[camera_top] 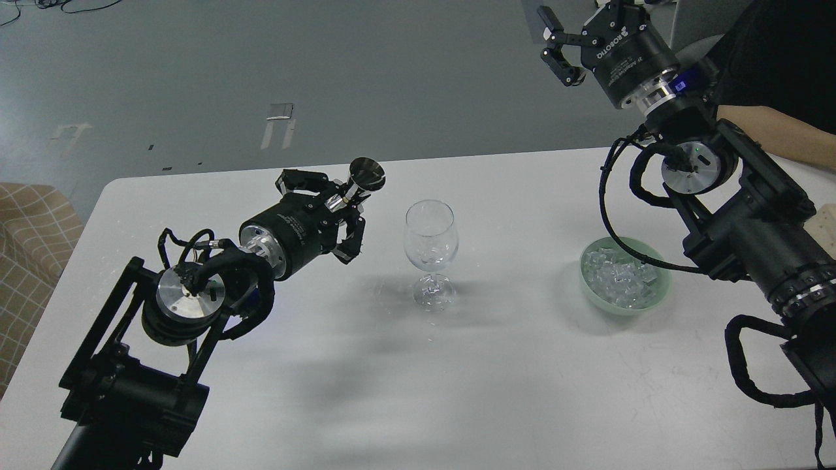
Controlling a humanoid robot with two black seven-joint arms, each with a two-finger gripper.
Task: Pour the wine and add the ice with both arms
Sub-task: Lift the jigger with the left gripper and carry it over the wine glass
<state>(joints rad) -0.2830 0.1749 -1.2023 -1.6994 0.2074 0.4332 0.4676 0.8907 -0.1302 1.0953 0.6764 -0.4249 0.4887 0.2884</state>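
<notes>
1. The clear stemmed wine glass point(430, 251) stands mid-table, seemingly with no wine in it; no ice cubes appear inside.
2. Ice cubes fill the pale green bowl point(591, 290) to its right.
3. The left gripper point(339, 212) is clamped on a small shiny metal funnel-like cup point(366, 175), beside the glass.
4. The right gripper point(560, 44), lettered "ROBOTIQ", hangs high with fingers apart, holding nothing.

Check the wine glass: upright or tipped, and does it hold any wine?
Upright. The wine glass stands on its foot on the table, stem vertical. No wine shows in the clear bowl; whether an ice cube lies inside, cannot tell.
</notes>
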